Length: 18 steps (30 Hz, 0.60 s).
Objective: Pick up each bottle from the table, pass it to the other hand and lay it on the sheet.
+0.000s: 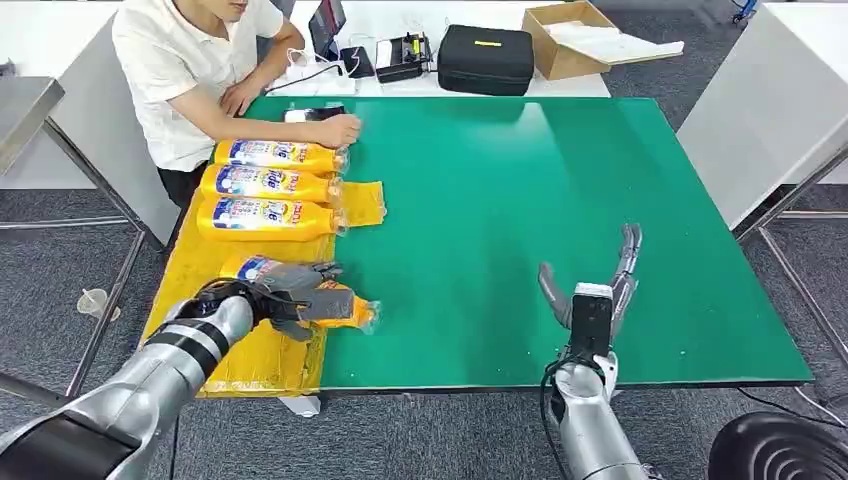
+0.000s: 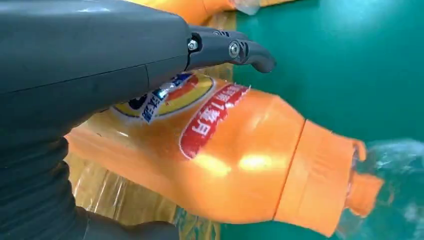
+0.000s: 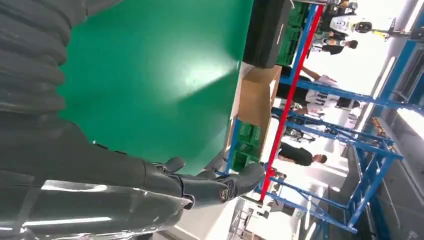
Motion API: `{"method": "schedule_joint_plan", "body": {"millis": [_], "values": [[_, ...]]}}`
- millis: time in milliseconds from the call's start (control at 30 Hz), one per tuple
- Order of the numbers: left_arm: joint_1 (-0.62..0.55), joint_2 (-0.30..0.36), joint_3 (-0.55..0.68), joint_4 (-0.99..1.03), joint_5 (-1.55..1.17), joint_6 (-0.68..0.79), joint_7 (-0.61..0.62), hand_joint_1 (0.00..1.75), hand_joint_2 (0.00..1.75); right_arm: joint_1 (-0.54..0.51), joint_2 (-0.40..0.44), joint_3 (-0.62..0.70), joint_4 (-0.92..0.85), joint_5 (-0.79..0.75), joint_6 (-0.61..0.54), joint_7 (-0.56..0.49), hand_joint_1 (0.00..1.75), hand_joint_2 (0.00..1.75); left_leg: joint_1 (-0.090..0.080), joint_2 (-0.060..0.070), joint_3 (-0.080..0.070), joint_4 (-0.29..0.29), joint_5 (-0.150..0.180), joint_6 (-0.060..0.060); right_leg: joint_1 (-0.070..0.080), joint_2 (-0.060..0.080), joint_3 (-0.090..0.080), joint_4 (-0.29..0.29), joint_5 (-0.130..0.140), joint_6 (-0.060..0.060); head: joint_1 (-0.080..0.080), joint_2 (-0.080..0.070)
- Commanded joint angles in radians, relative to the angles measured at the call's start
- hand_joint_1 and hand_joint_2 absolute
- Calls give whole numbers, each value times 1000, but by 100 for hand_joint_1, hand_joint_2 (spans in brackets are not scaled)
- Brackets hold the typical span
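An orange bottle [image 1: 352, 311] with a blue and white label lies on its side at the near edge of the yellow sheet [image 1: 258, 366], its clear cap over the green table [image 1: 560, 190]. My left hand [image 1: 296, 291] is open over its body, not gripping it. In the left wrist view the bottle [image 2: 240, 165] sits between my left hand's [image 2: 100, 65] upper fingers [image 2: 240, 50] and the thumb below. Three more orange bottles [image 1: 268, 184] lie side by side farther back on the sheet. My right hand [image 1: 592, 285] hovers open above the table's near edge, fingers spread, with nothing in it [image 3: 150, 185].
A person [image 1: 195, 70] sits at the far left corner, one hand [image 1: 340, 130] resting by the farthest bottle, next to a phone [image 1: 312, 114]. Behind the table stand a black case [image 1: 486, 58] and a cardboard box [image 1: 565, 35]. Bare green surface spans the middle and right.
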<state>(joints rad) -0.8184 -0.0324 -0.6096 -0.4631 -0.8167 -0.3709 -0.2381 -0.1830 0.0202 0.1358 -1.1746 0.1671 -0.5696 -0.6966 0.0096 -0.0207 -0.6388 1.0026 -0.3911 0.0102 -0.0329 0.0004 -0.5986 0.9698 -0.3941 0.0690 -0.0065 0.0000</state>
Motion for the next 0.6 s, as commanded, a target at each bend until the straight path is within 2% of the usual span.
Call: {"method": "schedule_joint_plan", "body": {"millis": [33,200,300,400,600], "values": [[-14,91,-90,-62,78,-62,-16,0,175,-65,-2,55,73,-18,-20,-2,0,175,1,7,3,0,-2,0,1,5,1,0,0,-4,0,0],[-11,120,-115,-175,159,-61,-6,0,175,-61,-8,57,58,-21,-32,-2,0,175,1,4,1,1,-1,0,1,2,0,0,0,-3,0,0],[-11,120,-115,-175,159,-61,-6,0,175,-61,-8,57,58,-21,-32,-2,0,175,1,4,1,1,-1,0,1,2,0,0,0,-3,0,0],[4,143,-163,-263,218,-4,25,0,175,-54,-13,59,52,-15,-39,-2,0,175,1,5,2,2,-3,0,2,2,1,1,-2,-5,0,0],[9,149,-170,-267,231,3,29,0,175,-54,-14,64,55,-8,-48,-2,0,175,1,3,-1,0,-1,0,1,2,-2,0,-1,-3,0,0]]}}
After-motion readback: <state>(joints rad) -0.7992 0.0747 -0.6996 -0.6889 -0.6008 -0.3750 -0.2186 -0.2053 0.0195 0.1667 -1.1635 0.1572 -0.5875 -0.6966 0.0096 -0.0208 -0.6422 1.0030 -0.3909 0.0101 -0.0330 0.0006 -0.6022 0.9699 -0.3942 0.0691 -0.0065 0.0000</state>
